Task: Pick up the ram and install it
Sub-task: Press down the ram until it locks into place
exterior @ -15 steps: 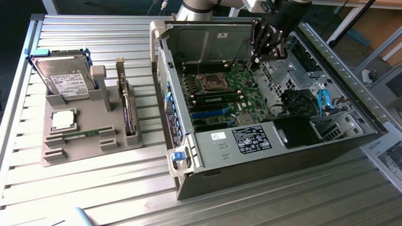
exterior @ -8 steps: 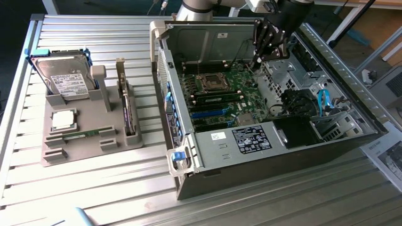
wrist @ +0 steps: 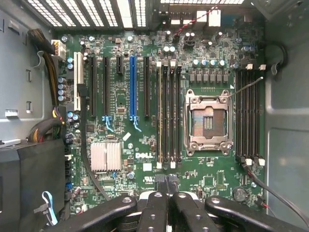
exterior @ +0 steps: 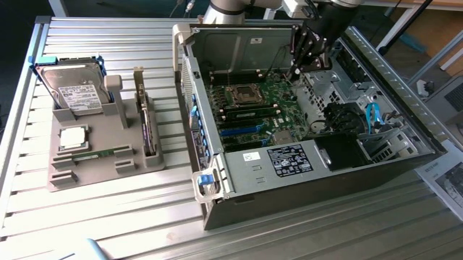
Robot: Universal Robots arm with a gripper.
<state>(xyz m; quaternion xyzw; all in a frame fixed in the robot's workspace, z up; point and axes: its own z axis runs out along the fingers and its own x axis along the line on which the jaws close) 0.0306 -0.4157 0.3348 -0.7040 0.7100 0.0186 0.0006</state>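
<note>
Tabletop (exterior: 116,216) of metal slats; ram (exterior: 94,155) lies in grey tray (exterior: 108,132); hand (wrist: 166,188) closed, empty, inside open computer case (exterior: 239,43)

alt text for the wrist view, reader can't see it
A green Dell motherboard inside an open computer case, its CPU socket empty between banks of black memory slots. The shut gripper hangs in front of the board. A blue expansion slot and a silver heatsink stand out.

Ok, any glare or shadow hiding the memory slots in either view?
Wrist view: memory slots evenly lit, glare only at the vent grille. Exterior view: motherboard dimmer than the bright table slats, but no hard shadow across it.
</note>
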